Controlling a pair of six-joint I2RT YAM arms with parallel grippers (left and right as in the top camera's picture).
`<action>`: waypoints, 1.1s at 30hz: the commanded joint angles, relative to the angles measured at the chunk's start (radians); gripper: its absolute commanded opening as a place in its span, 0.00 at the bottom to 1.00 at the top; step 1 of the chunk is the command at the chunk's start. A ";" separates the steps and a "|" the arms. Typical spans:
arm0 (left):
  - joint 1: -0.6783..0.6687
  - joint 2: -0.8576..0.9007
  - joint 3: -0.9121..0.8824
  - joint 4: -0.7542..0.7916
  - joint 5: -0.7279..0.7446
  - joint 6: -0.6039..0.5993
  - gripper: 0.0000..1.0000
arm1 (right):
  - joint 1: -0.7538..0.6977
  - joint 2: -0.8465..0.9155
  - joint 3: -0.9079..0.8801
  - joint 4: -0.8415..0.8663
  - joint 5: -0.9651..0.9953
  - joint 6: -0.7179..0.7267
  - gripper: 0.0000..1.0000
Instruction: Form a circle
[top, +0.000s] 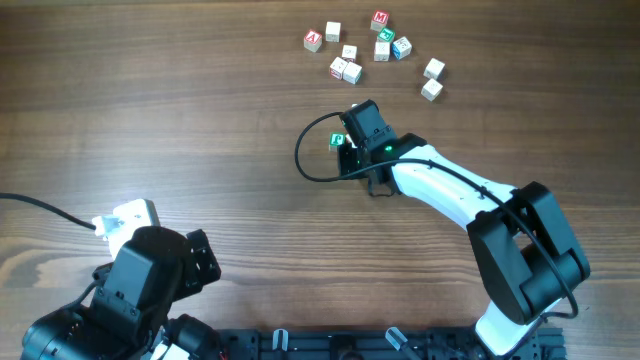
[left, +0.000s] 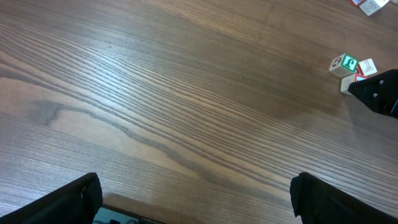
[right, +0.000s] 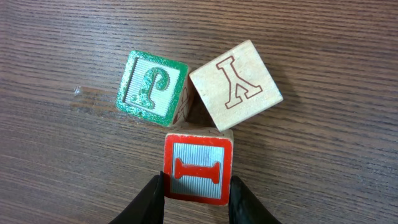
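Right wrist view: shows up close the circle (right: 186, 106), a clump of three touching cubes, namely green-faced P cube (right: 151, 83), plain cube (right: 235, 84) with a red-outlined letter and red-faced I cube (right: 198, 171), and shows the right gripper (right: 198, 196) pinched narrowly on the I cube's two sides. Overhead: hides all of that except the P cube's green top against the black gripper head at mid-table, yet alone takes in the loose scatter of cubes (top: 370, 50) well apart toward the far edge. Left wrist: catches the clump tiny at the right edge, partly hidden behind the right gripper, and frames the left gripper (left: 196, 186) spread wide above the bare wooden table (left: 155, 93), gripping nothing.
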 joint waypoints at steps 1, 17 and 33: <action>0.001 0.002 -0.004 -0.001 0.002 -0.013 1.00 | 0.001 0.019 -0.003 -0.001 0.029 -0.007 0.27; 0.001 0.002 -0.004 -0.001 0.002 -0.013 1.00 | 0.001 0.019 -0.003 -0.001 0.027 -0.004 0.36; 0.001 0.002 -0.004 -0.001 0.002 -0.013 1.00 | 0.002 -0.100 0.042 -0.091 0.025 0.101 0.63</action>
